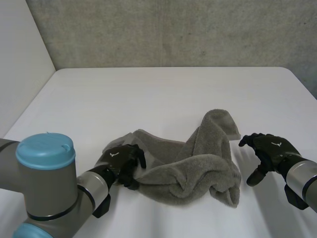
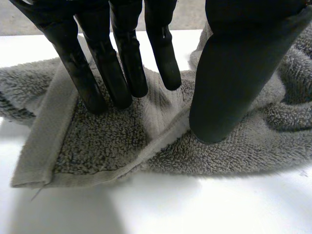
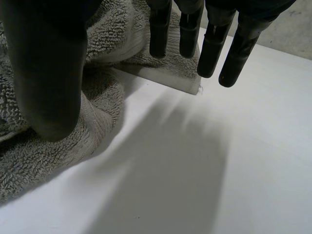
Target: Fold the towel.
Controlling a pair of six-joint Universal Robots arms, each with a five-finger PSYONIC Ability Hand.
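Mostly bunched towel [image 1: 198, 168], inner folds hidden; left robot hand [image 1: 121, 158] straight-fingered on its corner, right robot hand [image 1: 270, 148] spread alongside

Soft, even light falls from above. My white desk [image 1: 163, 94] is bright all over, and in my left wrist view it glares almost blank beside the towel [image 1: 198, 168]. The towel throws only a thin, soft-edged shadow along its near edge, while its folds go dark in the hollows. My left hand [image 1: 121, 158] and right hand [image 1: 270, 148] show as deep black, with a faint sheen along the fingers [image 2: 124, 53]. The grey wall [image 1: 173, 29] behind is duller.
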